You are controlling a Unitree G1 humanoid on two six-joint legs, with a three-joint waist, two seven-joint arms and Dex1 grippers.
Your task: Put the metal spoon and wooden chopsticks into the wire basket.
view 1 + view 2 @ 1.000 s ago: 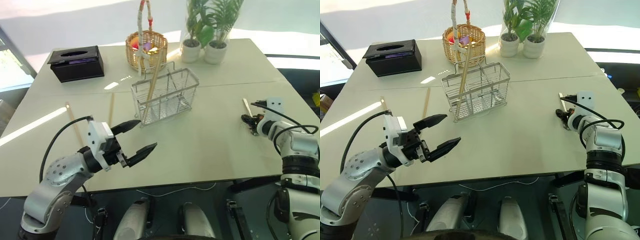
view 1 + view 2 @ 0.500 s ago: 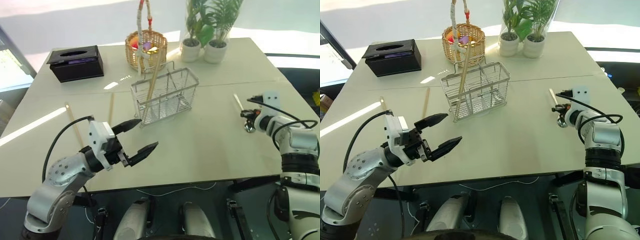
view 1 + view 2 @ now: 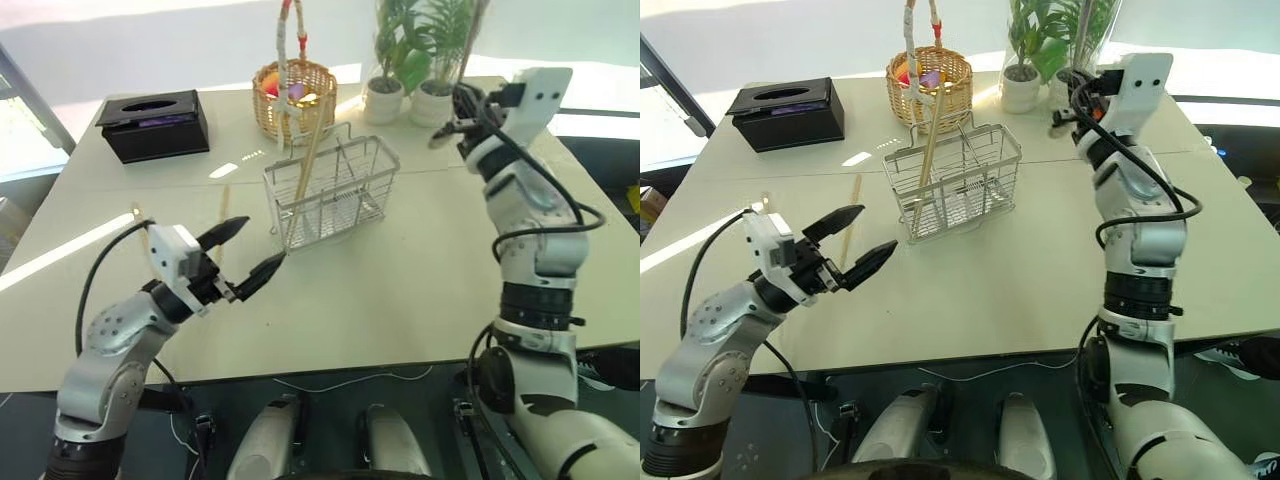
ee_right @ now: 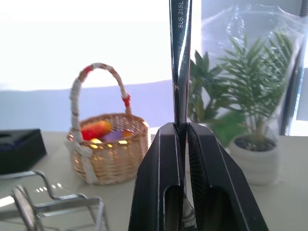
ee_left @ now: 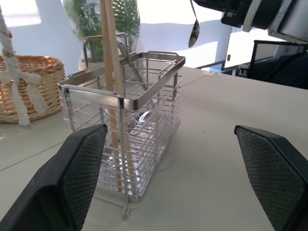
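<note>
While spoon rides aloft: right gripper (image 4: 182, 139) clamped on metal spoon (image 5: 193, 32), undelivered
Chopsticks: two wooden chopsticks (image 3: 307, 160) in wire basket (image 3: 335, 195) (others lie left)
Left gripper (image 3: 243, 255): fingers apart, empty

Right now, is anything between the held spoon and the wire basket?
Nothing visible blocks it. The right gripper holds the metal spoon up, off to one side of the wire basket; two chopsticks already stand inside.

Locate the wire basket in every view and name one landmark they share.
Left eye view: the wire basket stands mid-table, just in front of the wicker basket.
Right eye view: same mid-table spot.
Left wrist view: close ahead, beside the wicker basket.
Right wrist view: a corner of its rim, nearer than the wicker basket.
Shared landmark: the wicker basket.
</note>
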